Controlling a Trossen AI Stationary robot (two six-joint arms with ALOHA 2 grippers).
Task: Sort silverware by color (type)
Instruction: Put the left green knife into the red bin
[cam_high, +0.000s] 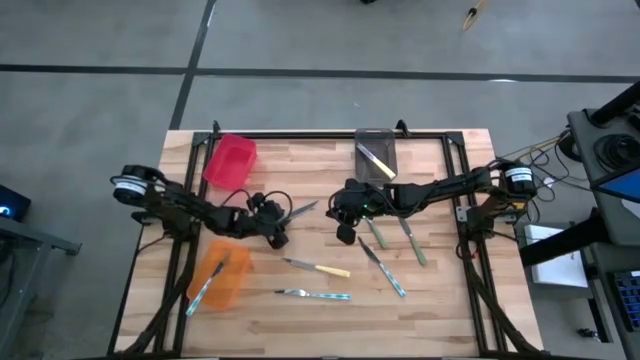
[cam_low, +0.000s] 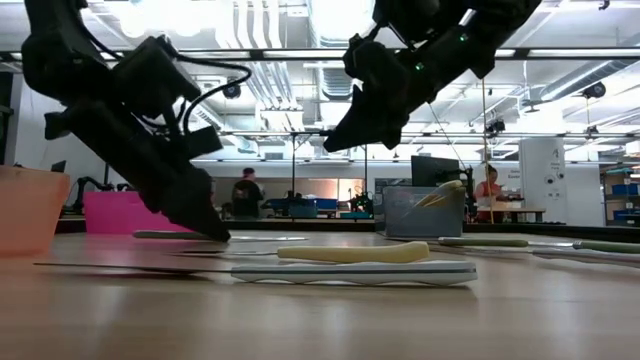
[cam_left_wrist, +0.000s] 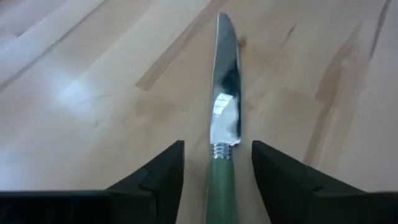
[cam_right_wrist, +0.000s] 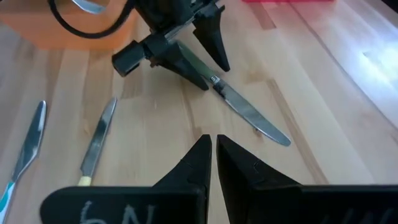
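the left gripper (cam_left_wrist: 217, 180) is low at the desk (cam_high: 440, 300), fingers apart on either side of a green-handled knife (cam_left_wrist: 222, 124) lying flat at desk centre. the right gripper (cam_right_wrist: 213, 163) hangs above, fingers together, empty. five more knives lie loose on the pale wooden planks, others sit in two bins (cam_high: 229, 160). a workshop with people lies beyond.
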